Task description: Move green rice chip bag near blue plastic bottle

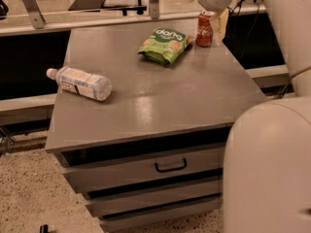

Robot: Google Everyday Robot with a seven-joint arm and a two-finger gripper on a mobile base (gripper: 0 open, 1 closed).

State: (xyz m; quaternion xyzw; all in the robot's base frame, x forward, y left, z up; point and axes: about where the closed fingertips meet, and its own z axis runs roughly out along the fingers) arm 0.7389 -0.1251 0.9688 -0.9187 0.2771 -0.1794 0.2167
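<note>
The green rice chip bag [164,44] lies flat at the back of the grey cabinet top [160,101], right of centre. The blue plastic bottle [80,82] lies on its side near the left edge, white cap pointing left. My gripper [203,6] hangs at the top of the camera view, above and just in front of the red soda can, to the right of the bag. Its pale fingers [221,24] stand apart with nothing between them. The gripper touches neither the bag nor the bottle.
A red soda can [204,29] stands upright at the back right corner, next to the bag. My white arm and body [272,164] fill the right side. The cabinet has drawers [170,166] in front; rails and a dark shelf run behind.
</note>
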